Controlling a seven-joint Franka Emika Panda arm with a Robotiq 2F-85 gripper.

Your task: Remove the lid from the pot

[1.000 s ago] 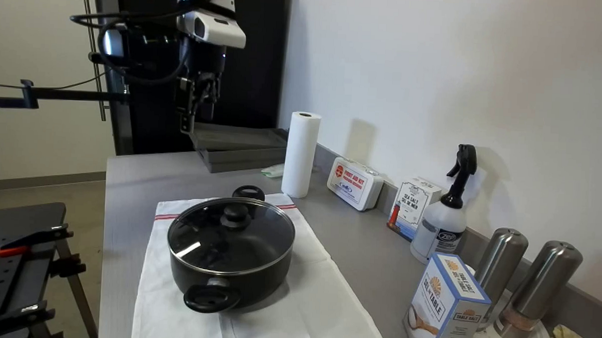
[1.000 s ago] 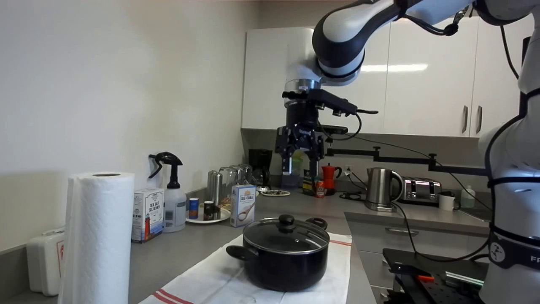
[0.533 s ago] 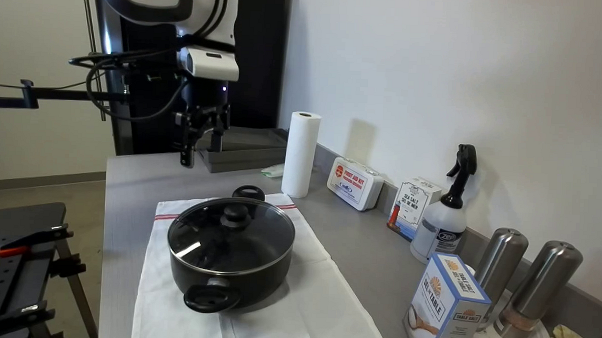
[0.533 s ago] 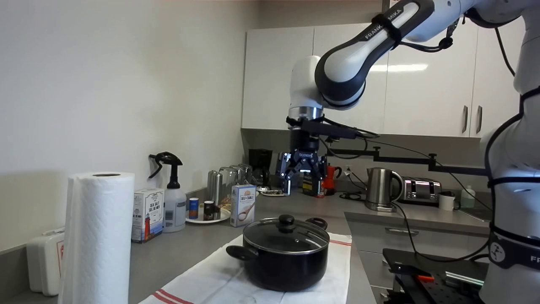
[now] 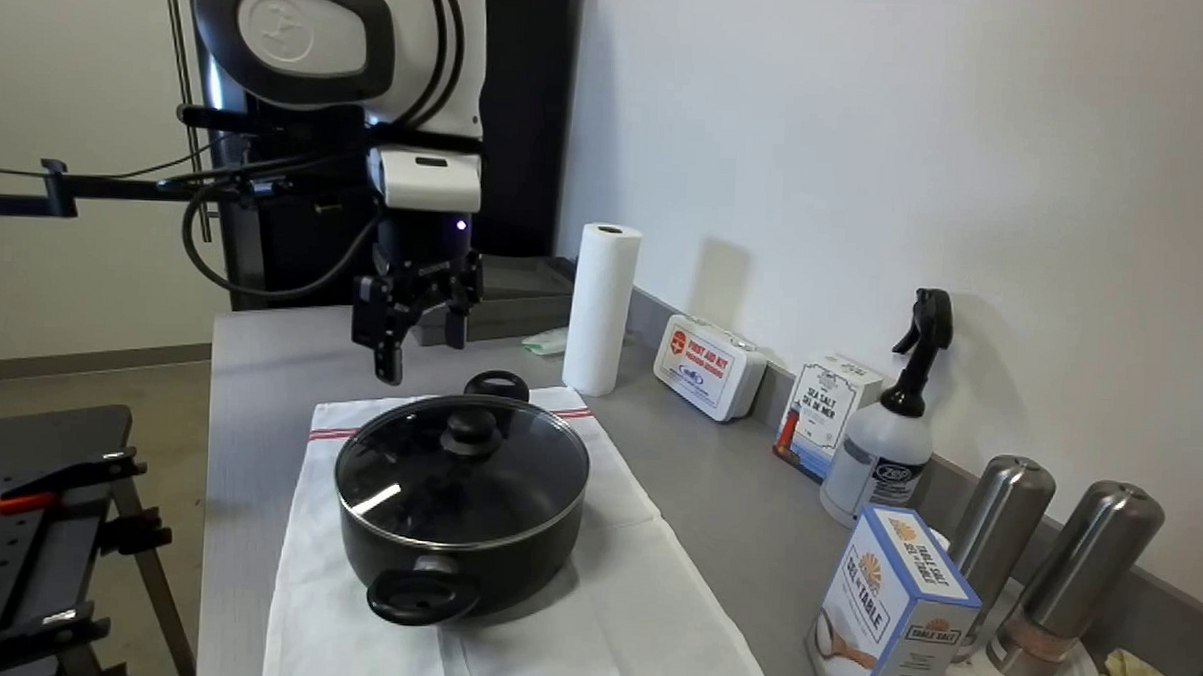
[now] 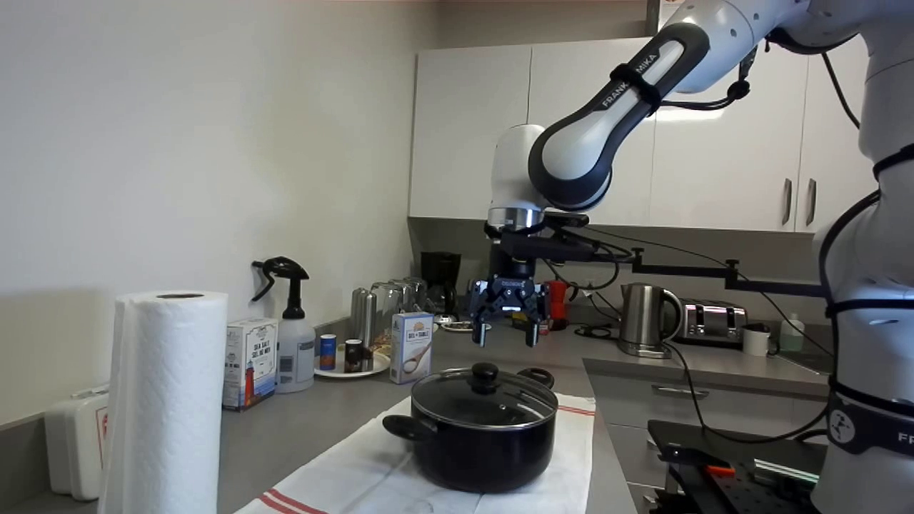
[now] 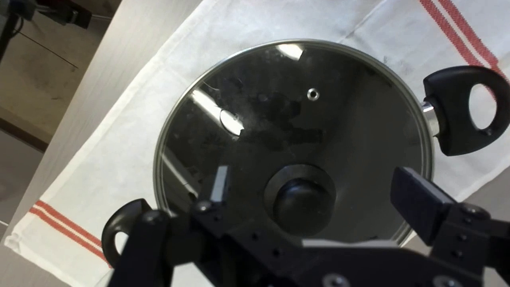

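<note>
One pot [image 6: 489, 457] | lid [image 6: 485, 404] on | inside indistinct | tool [image 6: 506, 340] spread above

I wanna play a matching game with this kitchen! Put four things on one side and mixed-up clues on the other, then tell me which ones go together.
Things
1. lid
2. gripper
3. pot
4. paper towel roll

Clues
A. sits on the red-striped white cloth
B. tall and white, standing upright
C. round and shiny, with a black knob on top
D. open, holding nothing

Right pairs
1-C
2-D
3-A
4-B
</note>
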